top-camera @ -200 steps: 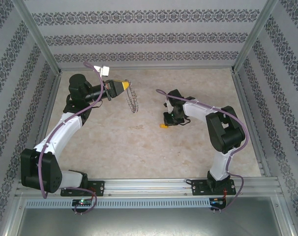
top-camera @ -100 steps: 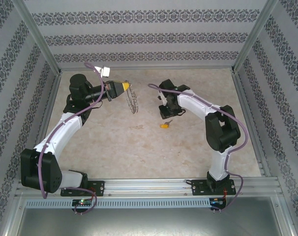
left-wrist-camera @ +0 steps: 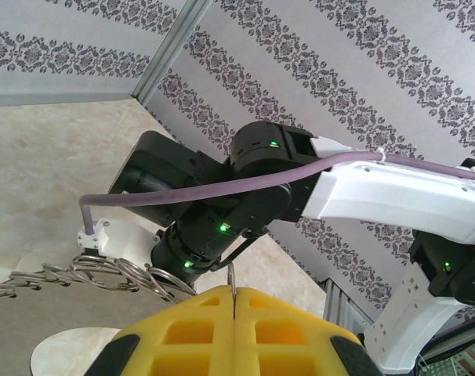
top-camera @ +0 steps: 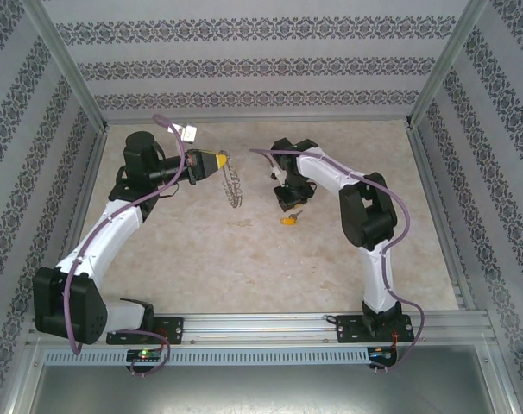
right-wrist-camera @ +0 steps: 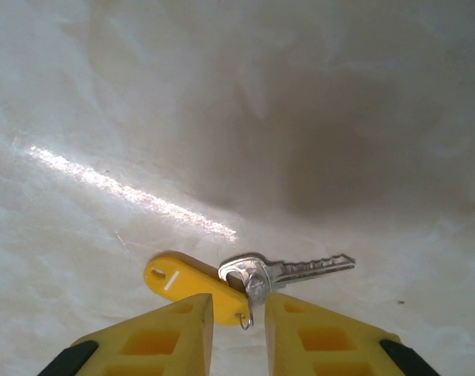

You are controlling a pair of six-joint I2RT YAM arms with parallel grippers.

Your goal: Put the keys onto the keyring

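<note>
Left fingers (left-wrist-camera: 222, 321) are clamped tight on one wire of the keyring (left-wrist-camera: 104, 274), a pinch plain in the wrist view; from above the ring simply dangles beside their tips. Right fingers (right-wrist-camera: 200, 317), slightly apart and empty, hover just above the key (right-wrist-camera: 288, 270) on the worktop (right-wrist-camera: 339, 94), raised off it since a second ago.

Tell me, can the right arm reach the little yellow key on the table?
Probably yes: the right end effector hovers close over the key, slightly open, with nothing blocking the way.
</note>
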